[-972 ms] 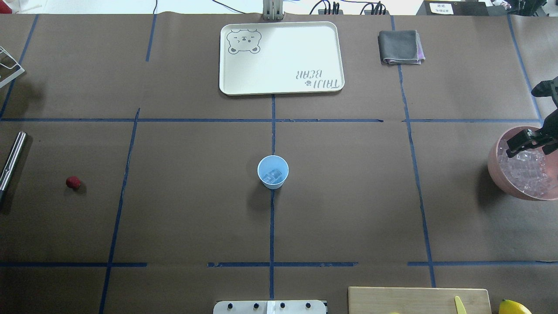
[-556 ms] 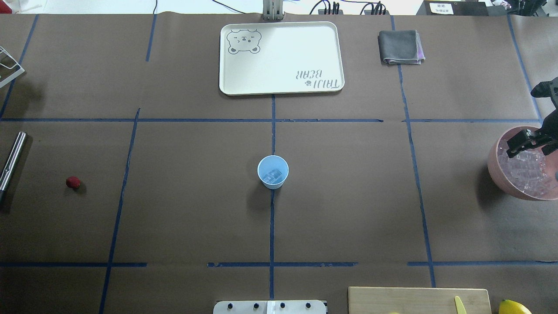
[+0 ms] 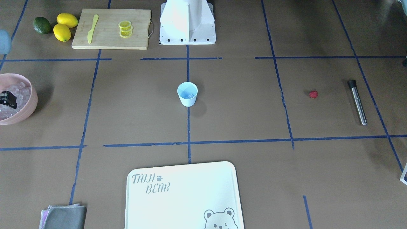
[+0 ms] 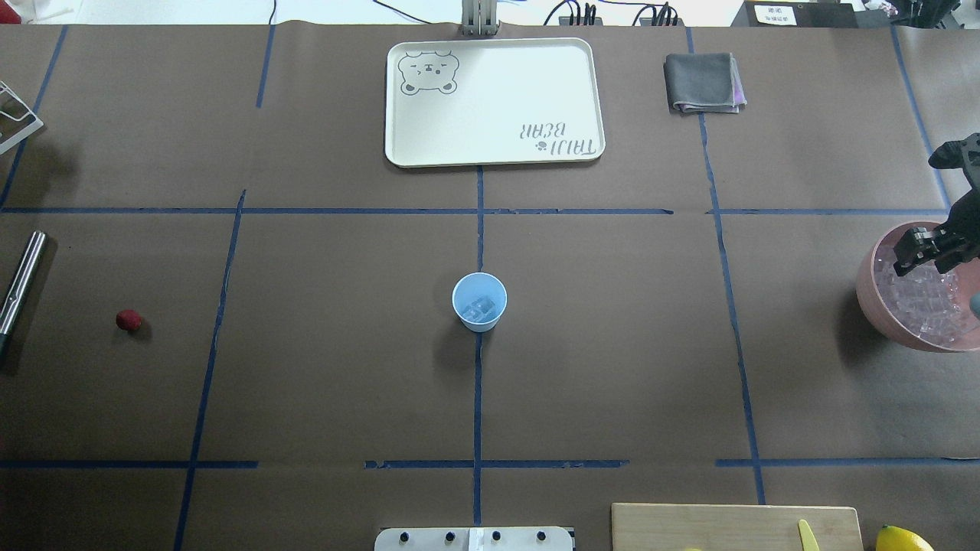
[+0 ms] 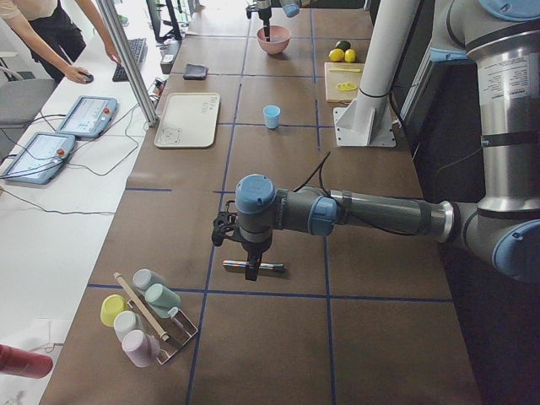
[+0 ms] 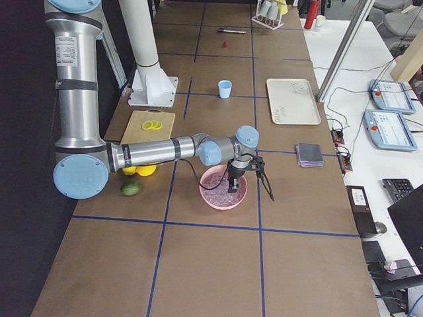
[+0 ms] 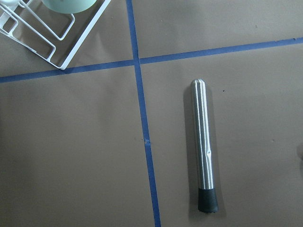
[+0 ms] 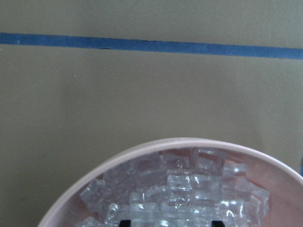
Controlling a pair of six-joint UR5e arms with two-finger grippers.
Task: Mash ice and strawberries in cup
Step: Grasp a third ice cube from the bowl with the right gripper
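Round pink bowl (image 4: 871, 306) under my right gripper (image 4: 922, 251): ice pick-up in hand.
Jaws wide apart, empty as seen. Light blue tapered cup (image 4: 479, 301) stands mid-table; clear ice cubes (image 8: 189, 189) heap below me: centre on one, close squarely. Small red strawberry (image 4: 129, 320) lies far left.

1 cup (image 3: 187, 93), 1 strawberry (image 3: 313, 94), 1 bowl (image 3: 33, 95), 1 tray (image 3: 184, 203), 2 lemons (image 3: 67, 20), 1 muddler (image 3: 358, 103).

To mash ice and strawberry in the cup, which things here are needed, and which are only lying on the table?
Needed: cup, strawberry, ice in the pink bowl, probably the metal muddler.
Lying about: tray, grey cloth, cutting board with lemon slices and knife, lemons, avocado, rack of cups.
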